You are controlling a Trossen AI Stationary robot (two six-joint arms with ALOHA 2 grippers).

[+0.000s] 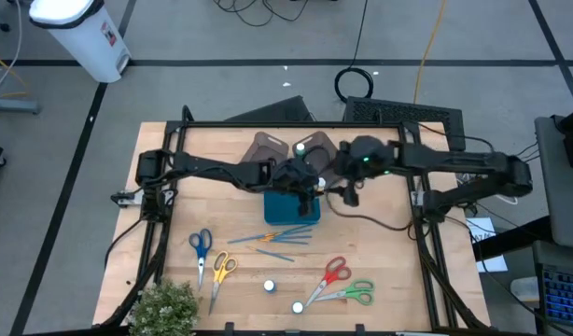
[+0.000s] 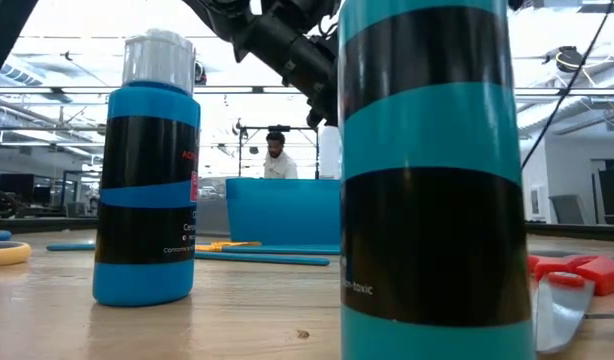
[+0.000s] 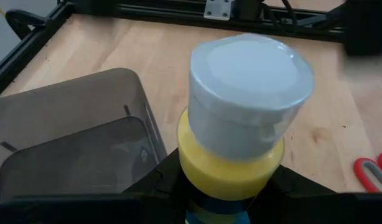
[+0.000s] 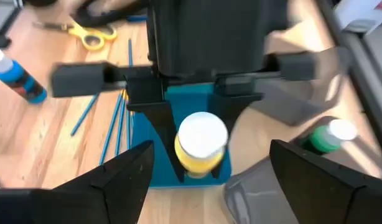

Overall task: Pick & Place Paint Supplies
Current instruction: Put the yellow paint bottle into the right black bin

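Observation:
A yellow paint bottle with a white cap sits in my left gripper, which is shut on it over the teal tray at mid-table. My right gripper is closing on the bottle, with its fingers still apart on either side of it. On the near table lie blue scissors, yellow scissors, red scissors and green scissors, thin brushes and two standing bottles. A green bottle stands in a grey-brown bin. My left gripper pinches the yellow bottle's body just under the white cap, one finger on each side. The fingers slant down from the table's left. The bottle stands cap-up over the teal tray; its bottom is hidden, so I cannot tell if it rests there.
Two grey-brown bins sit behind the tray, one close beside the held bottle. A small plant stands at the near left corner. The black frame rings the table. A person stands in the room beyond.

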